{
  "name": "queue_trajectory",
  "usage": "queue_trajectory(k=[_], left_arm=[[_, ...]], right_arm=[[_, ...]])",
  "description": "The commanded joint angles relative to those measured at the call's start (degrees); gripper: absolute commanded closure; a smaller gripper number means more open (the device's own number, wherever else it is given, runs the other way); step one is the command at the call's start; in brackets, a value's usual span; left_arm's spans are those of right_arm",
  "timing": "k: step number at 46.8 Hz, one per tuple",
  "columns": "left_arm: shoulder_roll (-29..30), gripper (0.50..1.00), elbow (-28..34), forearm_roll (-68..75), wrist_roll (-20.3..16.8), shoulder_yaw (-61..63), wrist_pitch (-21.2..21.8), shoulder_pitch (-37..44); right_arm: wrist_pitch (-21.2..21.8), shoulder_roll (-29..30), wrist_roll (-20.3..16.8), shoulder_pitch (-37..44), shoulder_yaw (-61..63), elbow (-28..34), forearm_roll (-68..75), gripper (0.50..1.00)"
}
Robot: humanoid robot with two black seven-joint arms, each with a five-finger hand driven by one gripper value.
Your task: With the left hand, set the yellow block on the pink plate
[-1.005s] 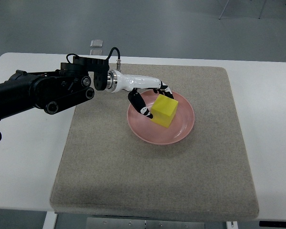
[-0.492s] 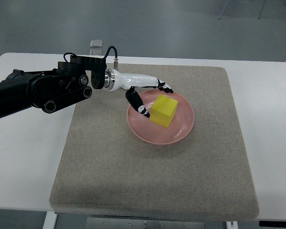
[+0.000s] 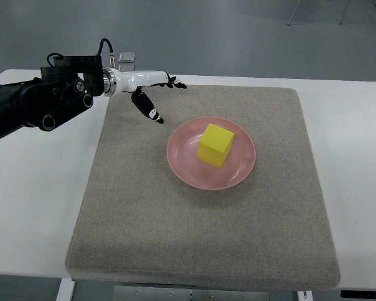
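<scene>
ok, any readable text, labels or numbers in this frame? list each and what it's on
None readable.
Yellow block: plain faces, no print.
Pink plate: no markings.
Left hand: black-and-white fingers, no legible lettering.
Grey mat and white table: blank.
Small clear object at the table's far edge: too small to tell.

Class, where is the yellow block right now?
In the top view, the yellow block sits on the pink plate, right of the open left robot hand.
</scene>
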Motion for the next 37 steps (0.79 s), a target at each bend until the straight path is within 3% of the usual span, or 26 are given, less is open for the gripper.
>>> queue_trajectory(k=[1, 9, 29, 37], left_arm=[[-0.1, 0.542, 2.4, -0.1, 0.0, -0.1, 3.0, 0.3], [-0.6, 0.542, 6.7, -5.3, 0.1, 0.1, 9.5, 1.6], [-4.3, 0.546, 17.4, -29.9, 0.6, 0.0, 17.1, 4.3], [-6.8, 0.544, 21.5, -46.4, 5.7, -0.2, 17.8, 5.5]], right_arm=[[0.0, 0.0, 0.0, 0.0, 0.0, 0.0, 0.0, 0.576], [0.0, 0.0, 0.0, 0.0, 0.0, 0.0, 0.0, 0.576], [0.0, 0.0, 0.0, 0.0, 0.0, 0.0, 0.0, 0.576], [0.0, 0.0, 0.0, 0.0, 0.0, 0.0, -0.1, 0.576]])
